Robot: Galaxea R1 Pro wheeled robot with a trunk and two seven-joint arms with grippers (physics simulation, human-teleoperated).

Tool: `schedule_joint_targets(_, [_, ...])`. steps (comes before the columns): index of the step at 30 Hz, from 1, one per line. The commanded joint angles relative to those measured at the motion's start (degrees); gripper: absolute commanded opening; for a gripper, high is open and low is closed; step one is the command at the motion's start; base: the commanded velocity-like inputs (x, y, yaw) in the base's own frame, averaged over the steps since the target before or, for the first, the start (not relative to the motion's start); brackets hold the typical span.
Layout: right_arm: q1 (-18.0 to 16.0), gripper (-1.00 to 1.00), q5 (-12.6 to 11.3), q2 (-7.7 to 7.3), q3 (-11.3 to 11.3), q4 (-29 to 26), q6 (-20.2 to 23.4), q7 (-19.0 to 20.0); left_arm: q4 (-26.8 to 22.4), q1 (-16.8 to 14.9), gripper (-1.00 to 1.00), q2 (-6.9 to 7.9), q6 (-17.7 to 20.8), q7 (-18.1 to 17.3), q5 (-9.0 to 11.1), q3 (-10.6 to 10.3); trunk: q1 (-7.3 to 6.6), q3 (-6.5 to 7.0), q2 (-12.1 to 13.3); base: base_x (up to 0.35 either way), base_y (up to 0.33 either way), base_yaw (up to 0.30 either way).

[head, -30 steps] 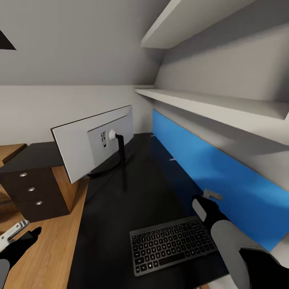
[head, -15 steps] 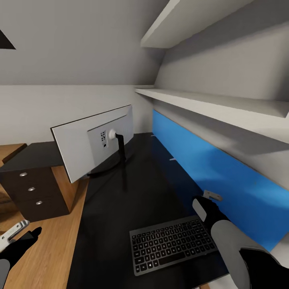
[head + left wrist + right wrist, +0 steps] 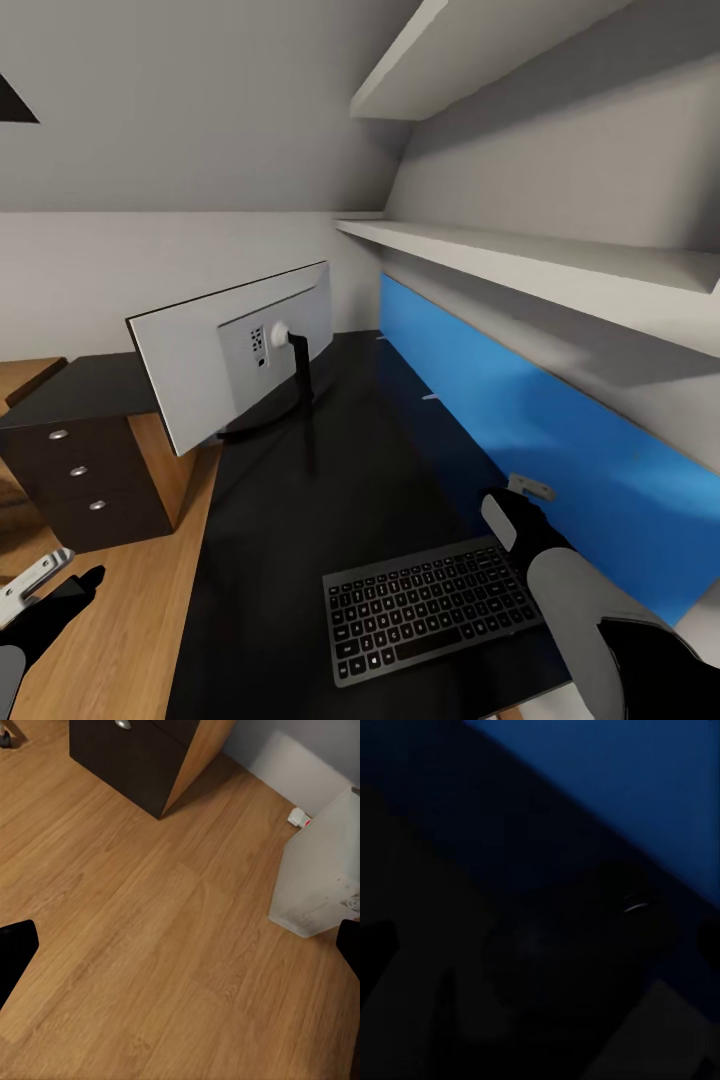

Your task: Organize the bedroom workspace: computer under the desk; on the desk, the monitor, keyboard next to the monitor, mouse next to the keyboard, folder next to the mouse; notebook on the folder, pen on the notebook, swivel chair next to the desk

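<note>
Keyboard (image 3: 428, 608): dark, lying flat on the black desk (image 3: 300, 520), lower centre of the head view; its right end sits just beside the right arm, and whether they touch cannot be told. Monitor (image 3: 230, 355): upright on the desk at centre left of the frame, back panel and stand toward the camera, screen side hidden. Blue panel (image 3: 560, 450): along the desk's right edge, running from centre to lower right, cut off by the right arm. Shelves (image 3: 520, 255): two, white, upper right, both cut by the frame edge. Drawer unit (image 3: 80, 470): dark, three knobs, at left beside the desk; its corner also appears in the left wrist view (image 3: 135, 757). Right gripper (image 3: 528, 488): low over the desk behind the keyboard, close to the blue panel; only a pale tip is visible past the wrist, and the right wrist view is too dark to read, so its opening cannot be told. Left gripper (image 3: 40, 580): lower left corner of the head view, over the wood floor (image 3: 135, 945); in the left wrist view its two dark fingertips (image 3: 15, 952) lie at opposite edges, set wide apart with nothing between. White box (image 3: 322, 870): standing on the floor, partly cut off; identity unclear.
</note>
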Motion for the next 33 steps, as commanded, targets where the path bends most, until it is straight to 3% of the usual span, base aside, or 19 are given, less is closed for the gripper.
schedule_joint_targets(1, [-0.04, 1.0, -0.4, -0.03, 0.04, -0.16, 0.29, -0.26, -0.08, -0.04, 1.0, -0.01, 0.19, 0.5, 0.6, -0.01, 0.0, -0.06, -0.04, 0.0, 0.0, 0.0])
schedule_joint_targets(11, [-1.05, 1.0, 0.04, -0.2, 0.19, -0.83, 3.54, -0.47, -0.08, -0.04, 1.0, -0.11, 0.19, 0.5, 0.6, -0.14, 0.0, -0.06, -0.04, 0.0, 0.0, 0.0])
schedule_joint_targets(18, [-3.55, 1.0, 0.03, -0.28, 0.2, -0.45, 5.07, -0.26, -0.08, -0.04, 1.0, -0.11, 0.19, 0.5, 0.6, -0.13, 0.0, -0.06, -0.04, 0.0, 0.0, 0.0])
schedule_joint_targets(33, [-4.66, 1.0, -0.46, -0.9, 0.05, -0.23, 5.22, 2.19, -0.08, -0.04, 1.0, -0.08, 0.19, 0.5, 0.62, -0.09, 0.0, -0.06, -0.04, 0.0, 0.0, 0.0])
